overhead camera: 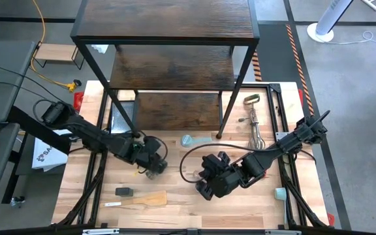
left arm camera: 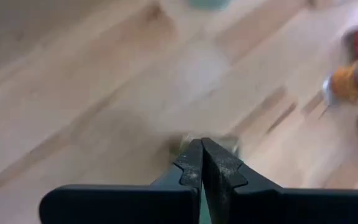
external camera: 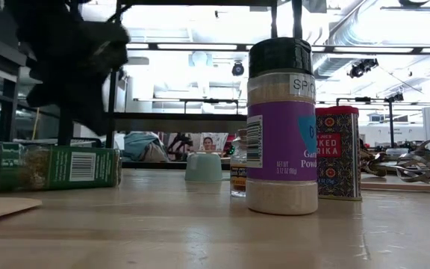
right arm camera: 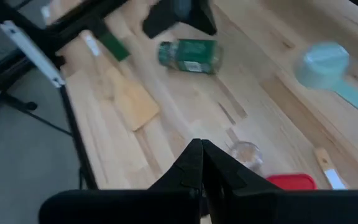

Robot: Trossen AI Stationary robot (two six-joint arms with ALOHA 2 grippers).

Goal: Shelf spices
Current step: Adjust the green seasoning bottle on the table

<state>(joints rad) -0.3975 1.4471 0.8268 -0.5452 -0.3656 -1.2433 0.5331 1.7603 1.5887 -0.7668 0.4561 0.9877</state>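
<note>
The green-lidded spice jar [external camera: 58, 166] lies on its side on the table, also seen in the right wrist view [right arm camera: 190, 55]. My left gripper [left arm camera: 202, 155] hangs shut just above it [external camera: 73, 67], apart from it as far as I can see. The dark-lidded jar with the purple label [external camera: 281, 127], the red paprika tin [external camera: 338, 153] and a tiny pale jar [right arm camera: 246, 152] stand upright near mid-table. My right gripper [right arm camera: 202, 149] hovers shut over that group [overhead camera: 204, 186]. The dark wood shelf [overhead camera: 165, 26] stands at the far edge. I see no fifth, dark jar.
A teal measuring scoop [overhead camera: 194, 140] and a metal egg beater [overhead camera: 253, 124] lie near the shelf's feet. A wooden spatula [overhead camera: 142, 199] and a small dark object [overhead camera: 123, 191] lie near the front left, a teal cup [overhead camera: 279, 193] at the right.
</note>
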